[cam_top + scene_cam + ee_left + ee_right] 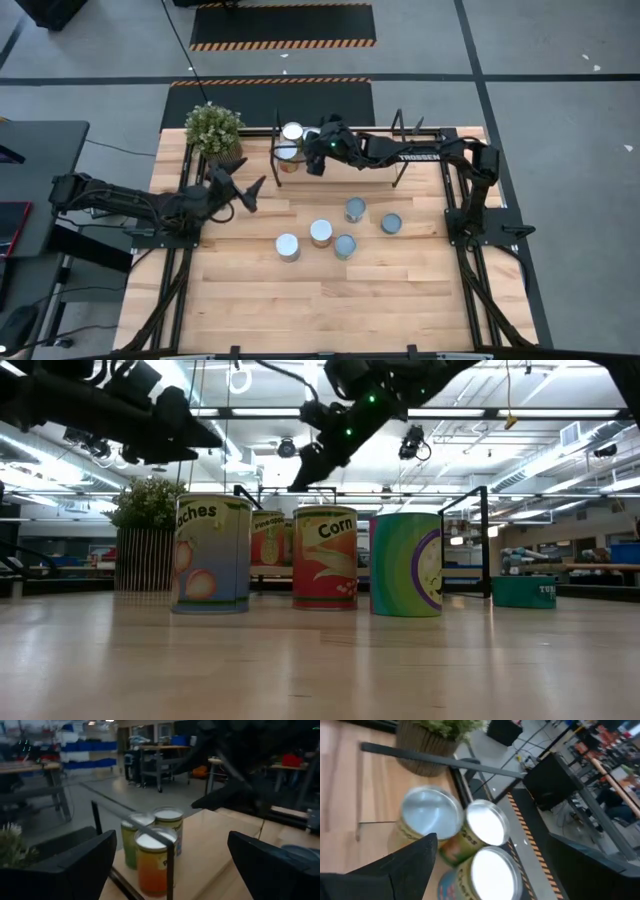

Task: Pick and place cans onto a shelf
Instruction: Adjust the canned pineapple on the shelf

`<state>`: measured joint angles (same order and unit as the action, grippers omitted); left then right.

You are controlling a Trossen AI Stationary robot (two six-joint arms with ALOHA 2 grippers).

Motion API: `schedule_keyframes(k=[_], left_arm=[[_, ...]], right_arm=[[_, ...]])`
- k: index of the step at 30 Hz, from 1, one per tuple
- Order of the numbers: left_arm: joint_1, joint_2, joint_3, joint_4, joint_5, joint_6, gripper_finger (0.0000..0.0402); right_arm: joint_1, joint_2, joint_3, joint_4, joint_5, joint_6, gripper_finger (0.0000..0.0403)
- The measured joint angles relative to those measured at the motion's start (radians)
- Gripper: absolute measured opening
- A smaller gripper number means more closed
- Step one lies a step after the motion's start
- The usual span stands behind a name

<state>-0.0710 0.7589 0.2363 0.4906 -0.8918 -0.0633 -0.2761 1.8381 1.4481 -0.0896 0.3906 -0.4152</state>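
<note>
Three cans stand close together on the left end of the light-wood shelf (365, 172): all three show in the high view (291, 131) (288, 153), the left wrist view (152, 855) and the right wrist view (431, 815). Several more cans stand on the tabletop (321, 232) (325, 556). My right gripper (318, 152) (492, 845) is open, just above the shelf cans, its fingers on either side of the nearest can's top (490, 870). My left gripper (250, 190) (172, 865) is open and empty above the table, near the shelf's left end, facing the cans.
A potted green plant (214, 130) (150, 540) stands at the far left corner, beside the shelf's left black frame (277, 140). The shelf's right part holds no cans. Bare table lies at the near side (330, 310).
</note>
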Motion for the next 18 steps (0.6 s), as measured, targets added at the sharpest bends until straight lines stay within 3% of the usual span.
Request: schedule_keyframes(k=[6,11,18], left_arm=[[0.056,0.000,0.000,-0.047,-0.003,-0.096,0.0387],[0.095,0.000,0.000,-0.071,0.040,-0.140,0.0387],[0.131,0.000,0.000,-0.076,0.066,-0.139,0.0387]], right_arm=[[0.001,0.000,0.026,-0.046,-0.187,0.049,0.0377],[0.002,0.001,0.040,-0.065,-0.202,0.129,0.0373],[0.007,0.085,0.304,-0.231,-0.206,0.110,0.0373]])
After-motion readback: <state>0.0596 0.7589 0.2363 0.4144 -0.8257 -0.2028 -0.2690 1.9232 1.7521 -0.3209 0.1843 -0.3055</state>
